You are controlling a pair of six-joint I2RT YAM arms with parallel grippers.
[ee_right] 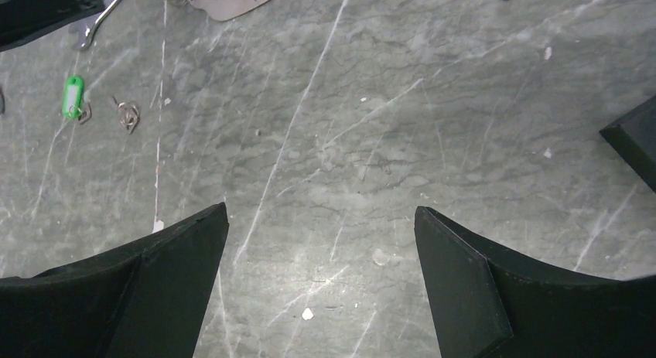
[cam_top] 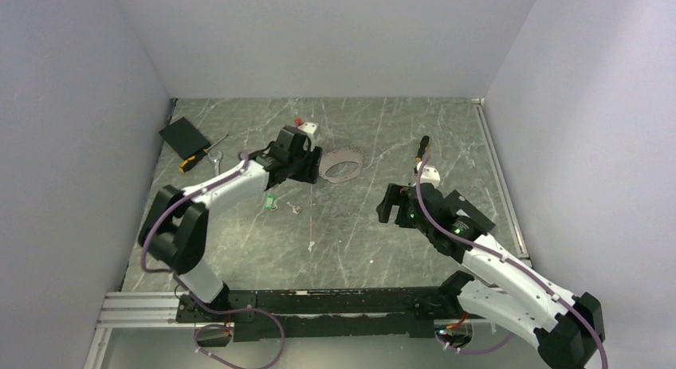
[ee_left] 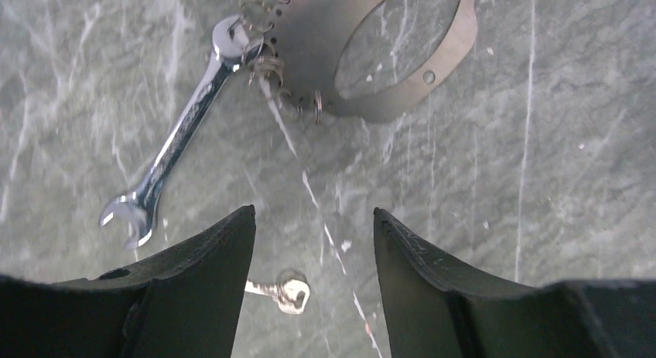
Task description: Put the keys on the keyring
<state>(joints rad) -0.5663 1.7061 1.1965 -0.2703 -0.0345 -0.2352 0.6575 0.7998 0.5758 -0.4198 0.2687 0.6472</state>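
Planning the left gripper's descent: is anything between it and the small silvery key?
Nothing visible covers it. The small silvery key lies between the open fingers of the left gripper; a thin pale vein in the table top runs just beside it, and the silver open-ended wrench lies farther off.

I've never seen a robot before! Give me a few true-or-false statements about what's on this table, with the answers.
1. The right gripper is open and holds nothing. True.
2. The green key already hangs on the chain. False: it lies loose on the table, well away from the chain.
3. A small silvery key lies on the table below the left gripper's open fingers. True.
4. The left gripper holds the wrench. False: the wrench lies on the table, ungripped.
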